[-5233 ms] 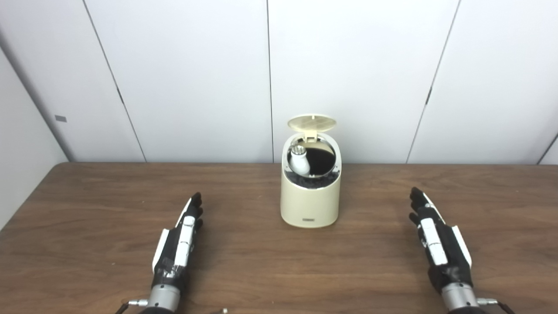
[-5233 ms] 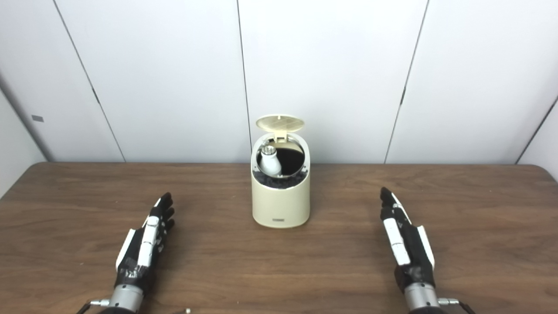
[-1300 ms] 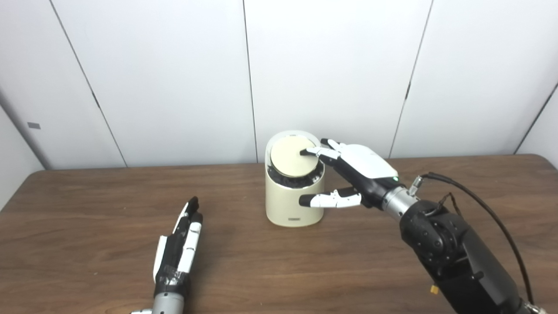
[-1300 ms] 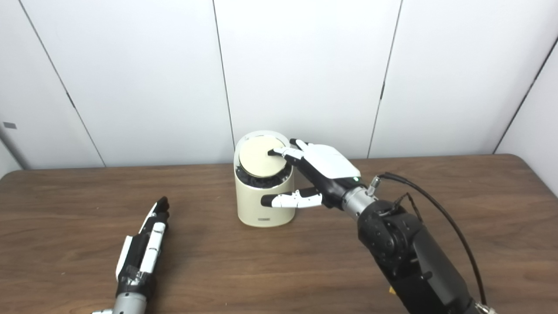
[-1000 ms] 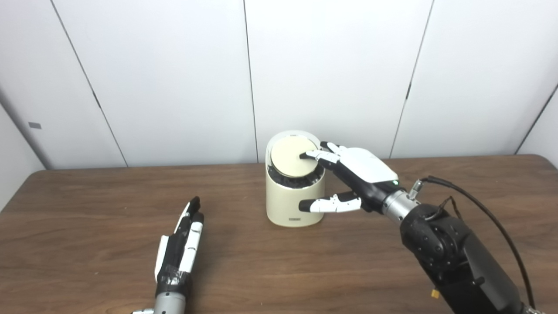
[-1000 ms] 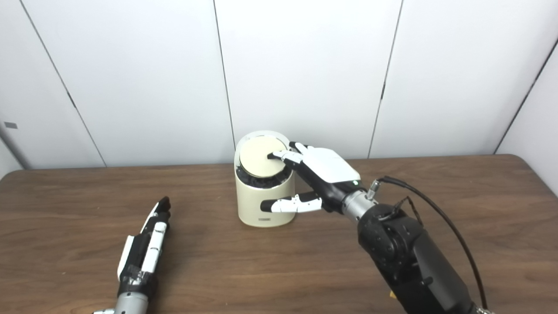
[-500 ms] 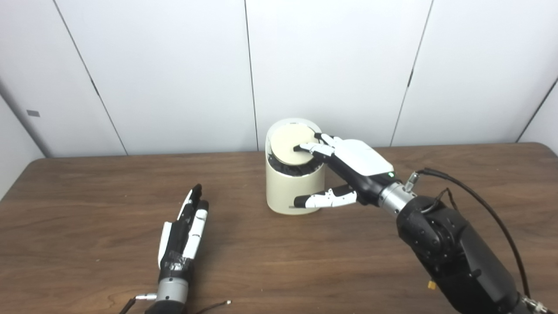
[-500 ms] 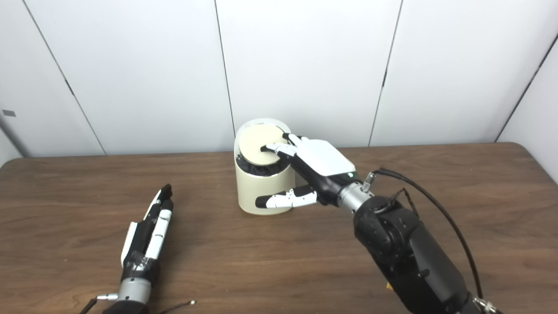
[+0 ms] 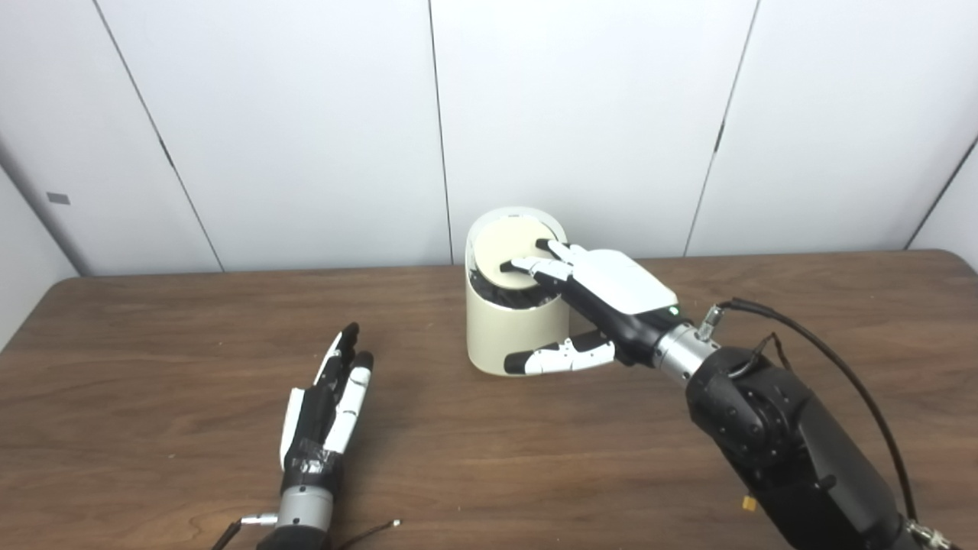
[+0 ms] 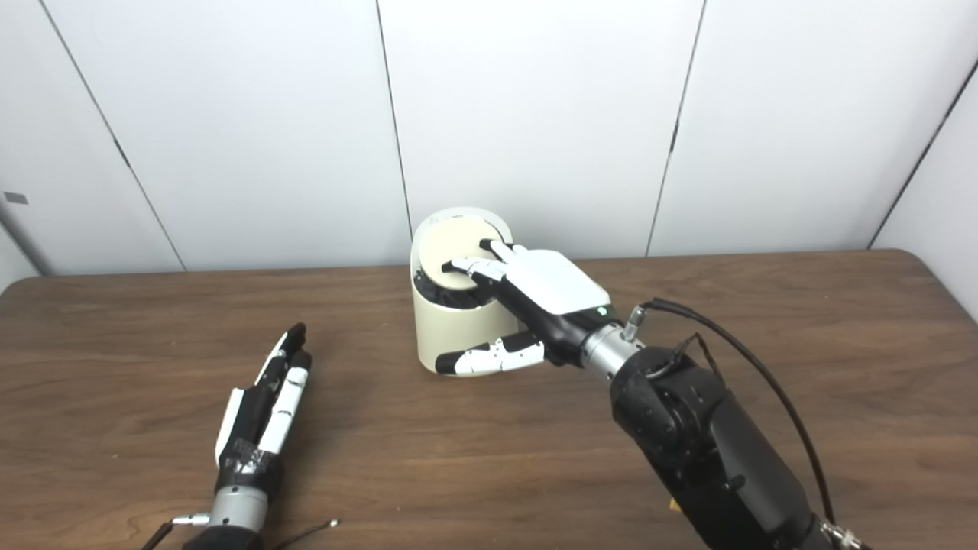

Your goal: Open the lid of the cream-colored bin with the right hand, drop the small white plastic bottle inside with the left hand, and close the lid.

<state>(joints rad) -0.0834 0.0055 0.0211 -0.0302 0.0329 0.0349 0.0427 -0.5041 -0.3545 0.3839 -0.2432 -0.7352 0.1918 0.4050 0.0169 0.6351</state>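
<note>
The cream-colored bin [image 9: 493, 328] stands at the far middle of the brown table. Its round lid [image 9: 500, 248] lies down over the opening. My right hand [image 9: 603, 294] reaches over the bin from the right, fingers spread, fingertips [image 9: 516, 266] resting on the lid, thumb [image 9: 554, 357] stretched across the bin's front near its base. It holds nothing. My left hand [image 9: 328, 405] is held on its side above the table to the bin's front left, fingers straight, empty. The small white bottle is not in view; the lid hides the bin's inside.
The table [image 9: 153, 382] runs to a white panelled wall right behind the bin. A black cable [image 9: 833, 359] loops off my right forearm. A thin wire [image 9: 374, 527] lies by my left wrist at the front edge.
Five seconds ago the lid stood up with the white bottle inside and both hands were held on their sides. Now the lid is down. In the last second my right fingertips slid further left across it.
</note>
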